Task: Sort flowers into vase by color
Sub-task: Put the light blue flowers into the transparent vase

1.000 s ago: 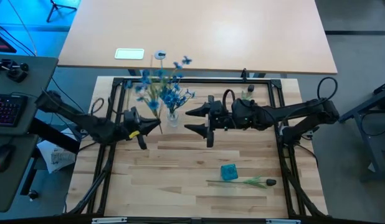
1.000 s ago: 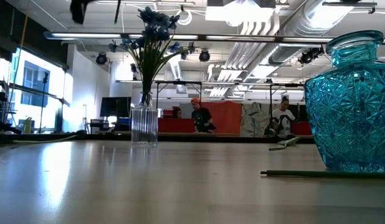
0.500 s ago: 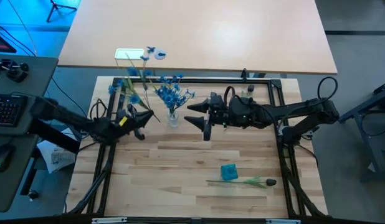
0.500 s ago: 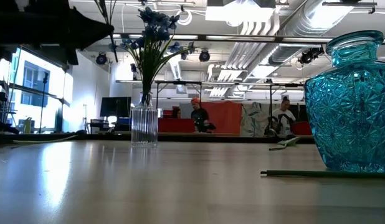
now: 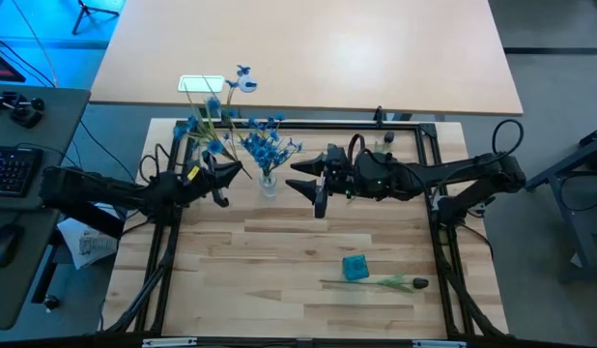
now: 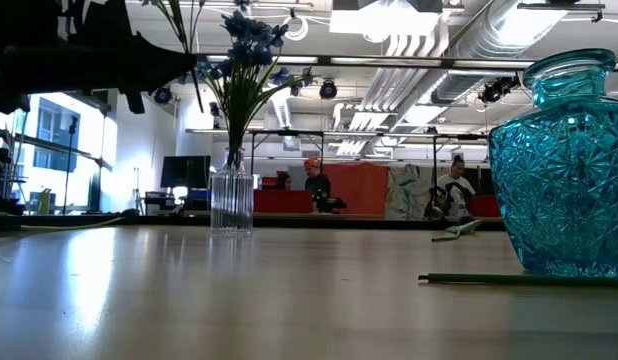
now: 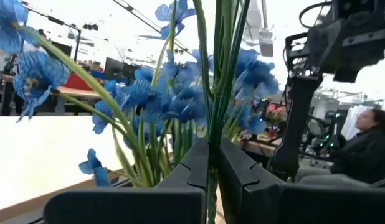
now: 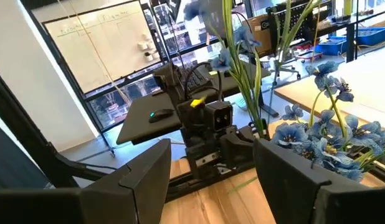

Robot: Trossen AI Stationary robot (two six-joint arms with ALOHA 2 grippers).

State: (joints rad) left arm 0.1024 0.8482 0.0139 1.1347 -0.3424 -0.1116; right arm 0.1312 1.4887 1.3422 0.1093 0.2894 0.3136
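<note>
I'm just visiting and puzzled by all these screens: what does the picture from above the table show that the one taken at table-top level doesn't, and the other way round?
Only the overhead view shows both arms whole: the left gripper holding a blue flower stem beside the clear vase, the right gripper open on the vase's other side, and a dark-budded flower lying by the teal vase.

Only the table-level view shows the room behind, with people at a distance, and the teal vase's cut-glass pattern.

Both show the two vases and the blue bouquet.
</note>
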